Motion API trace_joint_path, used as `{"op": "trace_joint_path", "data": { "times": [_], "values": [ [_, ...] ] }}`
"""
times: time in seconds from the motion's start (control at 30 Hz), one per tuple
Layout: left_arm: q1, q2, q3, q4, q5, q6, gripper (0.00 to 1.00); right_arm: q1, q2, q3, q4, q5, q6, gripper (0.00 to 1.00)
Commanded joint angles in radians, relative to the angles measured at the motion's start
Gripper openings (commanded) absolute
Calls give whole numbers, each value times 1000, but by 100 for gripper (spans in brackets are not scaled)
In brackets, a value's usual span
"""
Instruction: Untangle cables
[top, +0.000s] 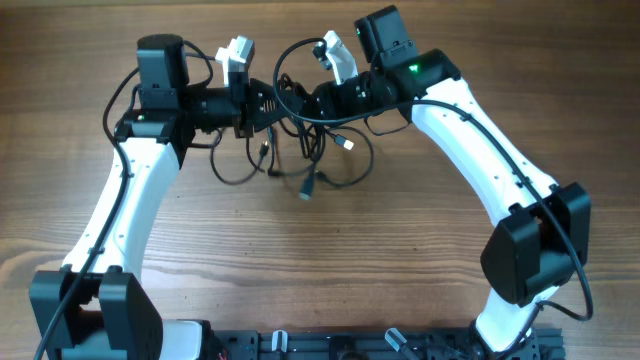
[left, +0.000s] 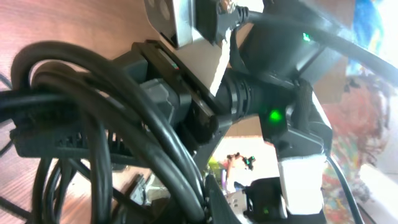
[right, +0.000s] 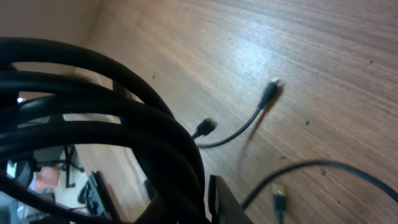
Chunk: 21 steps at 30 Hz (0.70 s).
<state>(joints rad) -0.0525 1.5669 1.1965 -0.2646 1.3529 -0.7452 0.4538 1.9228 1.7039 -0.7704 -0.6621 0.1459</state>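
Cables (top: 300, 140), thin and black, lie in a loose tangle at the far middle of a wooden counter (top: 400, 260), with their upper strands gathered where two robot arms meet. The left arm (top: 130, 200) and the right arm (top: 480, 150), both white with black joints, reach in from the near corners and bend toward each other above the tangle. A green light (top: 413, 68) glows on the right arm's wrist.

The left fingers (top: 272, 105) are clenched tight. The left wrist view shows thick loops of the cables (left: 124, 124) draped across them, though it does not show whether a strand is actually pinched. The right fingers (top: 305, 100) sit just beside the left ones, with the bundle between the two. The right wrist view is filled by cable coils (right: 93, 124) and shows only one dark fingertip (right: 221, 199) at the bottom edge, but this pair is nearly closed and still closing.

Below the grippers, several loops spread over the wood toward the viewer. A silvery plug (top: 347, 143) rests on the right of the tangle, a dark plug (top: 307, 190) lies at its near edge, and another small plug (top: 263, 148) hangs on the left. The right wrist view shows three loose plug ends lying apart on the wood: one far out (right: 268, 90), one near the coils (right: 205, 127) and one at the bottom (right: 280, 199)
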Motion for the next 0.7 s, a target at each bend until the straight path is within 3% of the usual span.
{"op": "trace_joint_path", "data": {
  "times": [0.0, 0.13, 0.27, 0.33, 0.5, 0.67],
  "values": [
    [1, -16, 12, 18, -48, -37, 4, -12, 23, -10, 11, 113, 94, 4],
    [0, -16, 12, -43, -253, -18, 4, -43, -43, -10, -13, 114, 89, 4],
    [-3, -16, 12, -345, -717, 66, 4, -52, -177, -8, -57, 157, 87, 4],
    [-20, -15, 12, -444, -867, 87, 4, -42, -208, -8, -92, 157, 91, 4],
    [-84, -14, 12, -492, -968, 118, 4, 46, -222, -6, -132, 85, 49, 4],
    [-87, -14, 12, -492, -996, 117, 7, 11, -293, 39, -97, -117, 37, 4]
  ]
}}
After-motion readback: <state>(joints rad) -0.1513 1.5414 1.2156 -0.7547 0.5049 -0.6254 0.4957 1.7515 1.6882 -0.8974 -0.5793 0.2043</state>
